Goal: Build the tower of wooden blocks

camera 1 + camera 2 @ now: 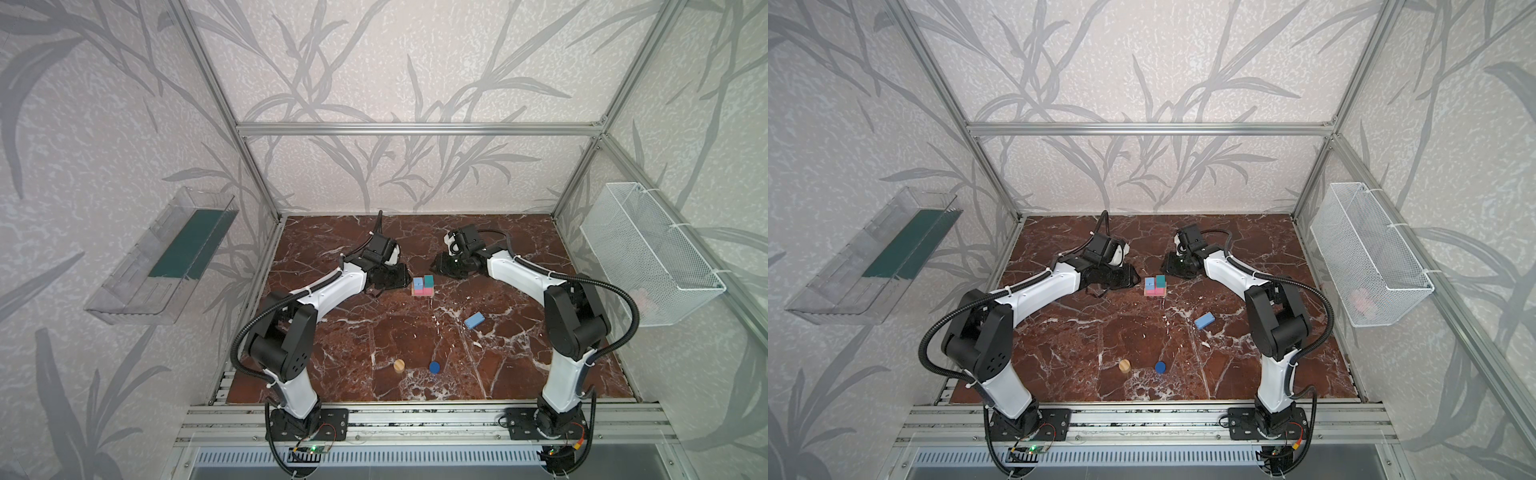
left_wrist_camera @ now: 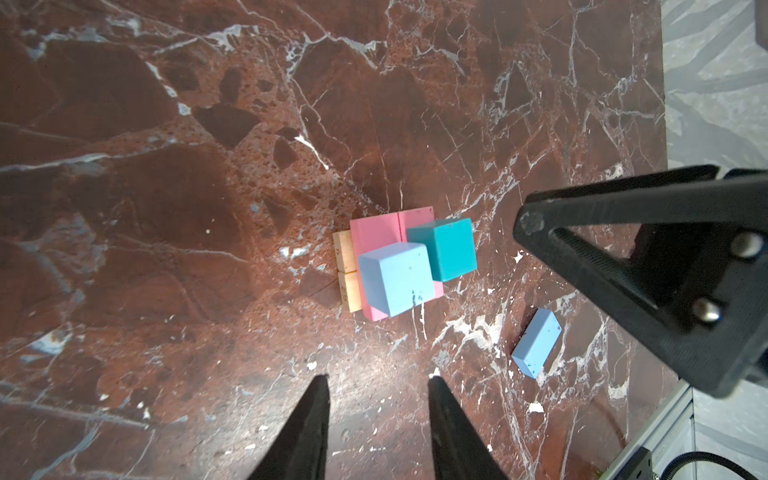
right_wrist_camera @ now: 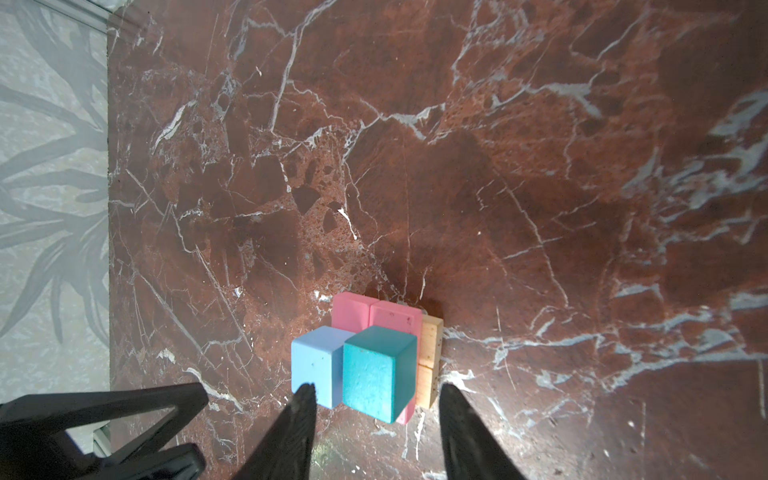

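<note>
The tower (image 1: 422, 287) stands mid-table: two tan bars (image 2: 347, 270) lowest, two pink bars (image 2: 374, 232) across them, then a light blue block (image 2: 395, 278) and a teal cube (image 3: 378, 370) side by side on top. My left gripper (image 2: 378, 378) hovers just left of it, open and empty. To the tower's right my right gripper (image 3: 376, 388) is also open and empty, its fingers clear of the blocks. A second light blue block (image 1: 474, 320) lies loose to the right. A tan cylinder (image 1: 399, 365) and a dark blue cylinder (image 1: 434, 366) stand near the front.
A clear plastic bin (image 1: 166, 257) hangs on the left wall and a white wire basket (image 1: 648, 253) on the right wall. Aluminium rails (image 1: 415, 419) run along the table's front edge, where both arm bases sit.
</note>
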`<state>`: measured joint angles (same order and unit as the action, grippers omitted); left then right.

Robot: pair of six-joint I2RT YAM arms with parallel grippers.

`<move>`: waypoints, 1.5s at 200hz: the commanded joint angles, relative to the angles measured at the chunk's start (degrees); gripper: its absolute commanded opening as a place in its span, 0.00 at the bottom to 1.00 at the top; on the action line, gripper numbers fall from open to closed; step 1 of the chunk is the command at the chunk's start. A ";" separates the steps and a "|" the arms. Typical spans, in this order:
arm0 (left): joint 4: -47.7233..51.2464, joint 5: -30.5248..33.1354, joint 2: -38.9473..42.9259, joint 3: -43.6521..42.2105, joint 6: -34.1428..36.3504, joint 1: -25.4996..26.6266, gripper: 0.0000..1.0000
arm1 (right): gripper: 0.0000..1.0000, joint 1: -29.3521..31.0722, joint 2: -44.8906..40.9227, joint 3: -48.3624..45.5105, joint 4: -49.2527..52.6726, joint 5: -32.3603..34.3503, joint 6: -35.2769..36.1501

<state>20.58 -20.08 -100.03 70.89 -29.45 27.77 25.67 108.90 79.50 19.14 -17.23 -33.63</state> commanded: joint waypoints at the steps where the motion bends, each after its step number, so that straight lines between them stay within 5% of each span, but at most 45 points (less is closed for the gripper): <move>1: -0.51 -0.93 -1.44 2.26 -0.52 0.48 0.39 | 0.48 -0.40 1.75 0.74 -1.04 -1.47 0.15; 300: -0.84 -3.92 -11.99 8.63 -2.19 1.32 0.26 | 0.33 -0.35 6.02 0.52 -4.11 -4.64 -1.18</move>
<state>19.64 -23.73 -111.11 77.71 -31.53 28.82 25.52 114.24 79.50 15.62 -21.10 -34.68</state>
